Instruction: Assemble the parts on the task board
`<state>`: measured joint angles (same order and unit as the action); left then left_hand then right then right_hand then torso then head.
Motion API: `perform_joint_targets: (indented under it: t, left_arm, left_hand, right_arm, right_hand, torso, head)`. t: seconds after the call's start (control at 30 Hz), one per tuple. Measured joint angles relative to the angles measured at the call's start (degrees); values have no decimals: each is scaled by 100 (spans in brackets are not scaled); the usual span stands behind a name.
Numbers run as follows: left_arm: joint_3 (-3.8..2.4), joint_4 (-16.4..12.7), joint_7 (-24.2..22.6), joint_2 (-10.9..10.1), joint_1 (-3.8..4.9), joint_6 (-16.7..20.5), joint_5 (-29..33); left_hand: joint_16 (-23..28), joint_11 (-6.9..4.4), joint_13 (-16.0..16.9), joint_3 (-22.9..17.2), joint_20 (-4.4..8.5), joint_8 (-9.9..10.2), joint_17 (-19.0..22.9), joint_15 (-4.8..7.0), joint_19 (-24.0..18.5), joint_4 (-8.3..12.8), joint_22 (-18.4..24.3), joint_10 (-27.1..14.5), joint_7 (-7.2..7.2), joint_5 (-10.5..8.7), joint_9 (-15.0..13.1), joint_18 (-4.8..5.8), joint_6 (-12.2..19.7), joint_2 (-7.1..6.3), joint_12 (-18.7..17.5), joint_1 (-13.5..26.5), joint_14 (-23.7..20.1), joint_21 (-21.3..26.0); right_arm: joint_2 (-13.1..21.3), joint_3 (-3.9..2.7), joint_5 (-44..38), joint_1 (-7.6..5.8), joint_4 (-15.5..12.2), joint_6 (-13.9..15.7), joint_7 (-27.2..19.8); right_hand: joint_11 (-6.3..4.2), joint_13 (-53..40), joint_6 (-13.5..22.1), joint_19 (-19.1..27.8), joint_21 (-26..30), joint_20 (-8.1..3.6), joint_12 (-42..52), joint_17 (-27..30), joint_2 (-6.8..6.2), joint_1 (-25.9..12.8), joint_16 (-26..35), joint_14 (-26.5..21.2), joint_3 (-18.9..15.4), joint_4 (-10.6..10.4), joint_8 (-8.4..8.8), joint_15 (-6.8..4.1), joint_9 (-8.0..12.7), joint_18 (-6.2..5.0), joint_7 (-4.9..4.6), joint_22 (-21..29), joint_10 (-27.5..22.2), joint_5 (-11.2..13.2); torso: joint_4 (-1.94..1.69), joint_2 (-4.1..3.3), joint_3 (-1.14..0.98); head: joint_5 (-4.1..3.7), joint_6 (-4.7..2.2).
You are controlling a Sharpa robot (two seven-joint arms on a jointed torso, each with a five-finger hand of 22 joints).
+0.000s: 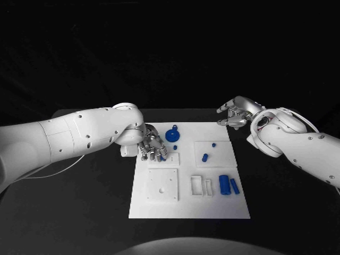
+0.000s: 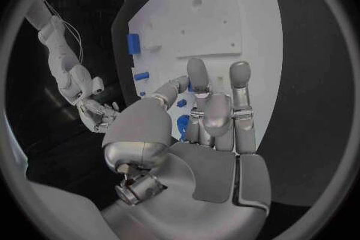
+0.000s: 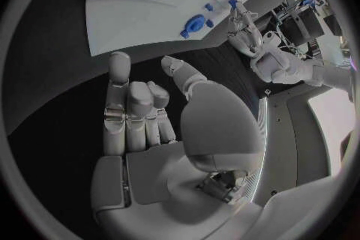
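Note:
The white task board [image 1: 216, 204] lies in the middle of the black table. My left hand [image 1: 152, 147] hangs over its upper left part with the fingers pointing down. Its thumb and a finger pinch a small blue part [image 1: 162, 157] [image 2: 191, 87] at a small raised plate. My right hand [image 1: 235, 114] hovers over the bare table beyond the board's upper right corner, fingers half bent and holding nothing. On the board are a round blue part [image 1: 173, 135], a blue peg [image 1: 205, 157] and two blue cylinders [image 1: 224, 184].
A square raised plate [image 1: 162, 184] and a white frame piece [image 1: 197, 184] sit in the board's lower half. Black table surrounds the board on all sides. My right arm [image 1: 308, 149] reaches in from the right toward the board's upper right corner.

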<state>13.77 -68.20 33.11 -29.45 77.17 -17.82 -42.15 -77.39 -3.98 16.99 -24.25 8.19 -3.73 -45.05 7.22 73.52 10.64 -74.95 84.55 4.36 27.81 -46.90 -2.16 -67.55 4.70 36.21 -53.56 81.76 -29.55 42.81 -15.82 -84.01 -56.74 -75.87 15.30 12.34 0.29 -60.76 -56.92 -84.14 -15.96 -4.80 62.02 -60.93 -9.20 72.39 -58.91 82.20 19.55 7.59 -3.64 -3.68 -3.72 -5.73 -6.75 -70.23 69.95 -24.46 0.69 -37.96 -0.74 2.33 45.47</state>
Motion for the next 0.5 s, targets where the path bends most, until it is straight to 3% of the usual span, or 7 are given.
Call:
perform_joint_targets:
  t: [0.5]
  left_arm:
    - [-6, 66, 0, 46, -6, -78, -3]
  left_hand:
    - [0, 0, -12, 1, 0, -2, 10, -10, 0, 1, 1, 0, 0, 9, 1, 1, 0, 0, 0, 0, 9, 0]
  right_arm:
    - [-5, 0, -3, 0, 18, 0, 0]
  right_hand:
    - [0, 0, -13, 0, 0, 0, 0, 0, 0, 0, 0, 0, 0, 0, 0, 0, 0, 0, 13, 0, 0, 0]
  torso:
    - [5, -3, -1]
  head:
    - [-2, 3]
